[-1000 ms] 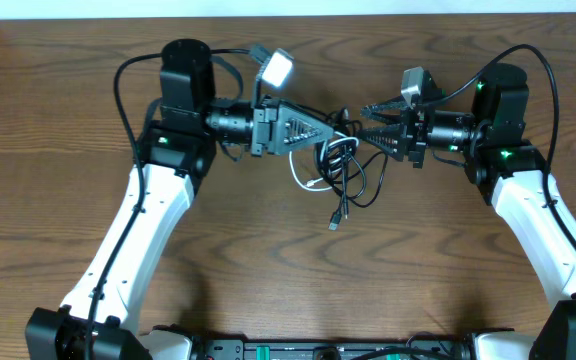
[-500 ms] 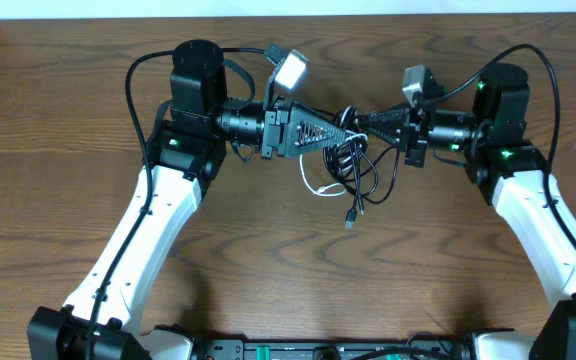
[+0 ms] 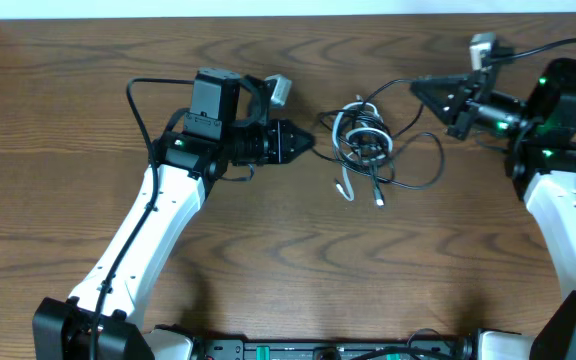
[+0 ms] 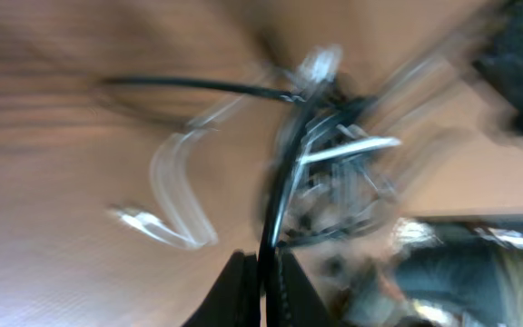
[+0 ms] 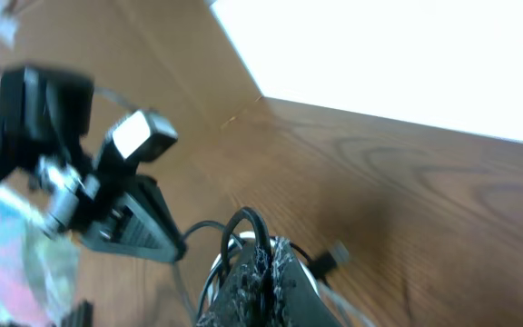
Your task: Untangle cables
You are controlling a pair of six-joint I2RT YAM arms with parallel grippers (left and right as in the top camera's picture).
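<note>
The cables (image 3: 365,146) hang as a knot of black cords with one white cord (image 3: 344,186) over the table's middle back. My left gripper (image 3: 311,143) points right, just left of the knot. In the left wrist view, which is blurred, it (image 4: 263,272) is shut on a black cable (image 4: 275,200), with the white cord (image 4: 176,195) to the left. My right gripper (image 3: 417,89) is up and to the right of the knot. A thin black cord runs from the knot to its tip. In the right wrist view its jaws (image 5: 261,259) are shut, with a black cable (image 5: 246,222) looped at them.
A black loop (image 3: 430,165) trails to the right of the knot, and a black plug end (image 3: 379,201) hangs in front of it. The wooden table (image 3: 268,260) meets a white wall (image 5: 407,54) at the back. The left arm (image 5: 116,204) shows in the right wrist view.
The two grippers have pulled apart. The right one rose toward the back right and the left one drew back left. The knot shifted right and spread out in the air.
</note>
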